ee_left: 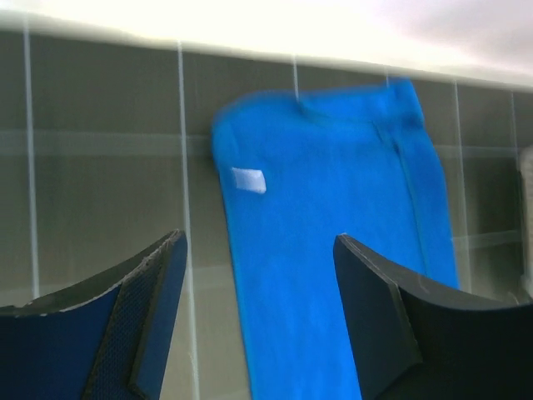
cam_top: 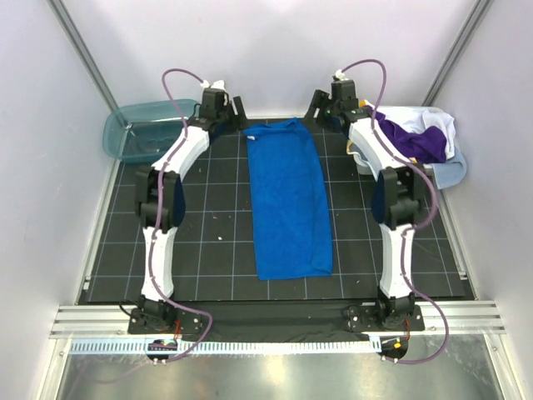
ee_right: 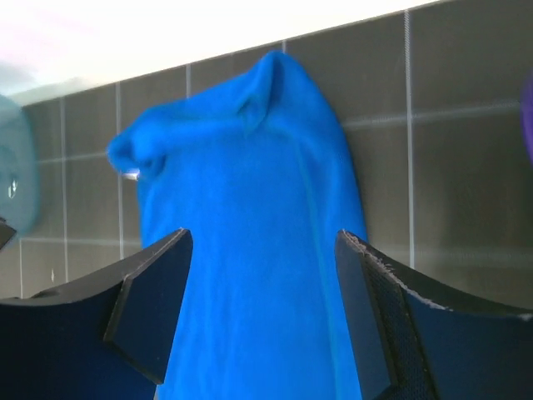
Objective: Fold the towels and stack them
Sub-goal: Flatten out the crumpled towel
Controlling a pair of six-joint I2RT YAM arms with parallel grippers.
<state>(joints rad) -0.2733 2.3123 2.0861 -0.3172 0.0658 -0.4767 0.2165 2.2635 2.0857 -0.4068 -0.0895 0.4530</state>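
While blue towel (cam_top: 287,200) lies flat | basket (cam_top: 363,164) holds purple towel (cam_top: 408,140), white towel (cam_top: 439,122)

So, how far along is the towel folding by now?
Part way: the blue towel lies flat as a long narrow strip, perhaps folded once lengthwise. In hand: nothing is gripped; both arms' jaws stand open at its far end. Left: folding it shorter, then the purple towel and white towel heaped at the right. No stack shows yet.
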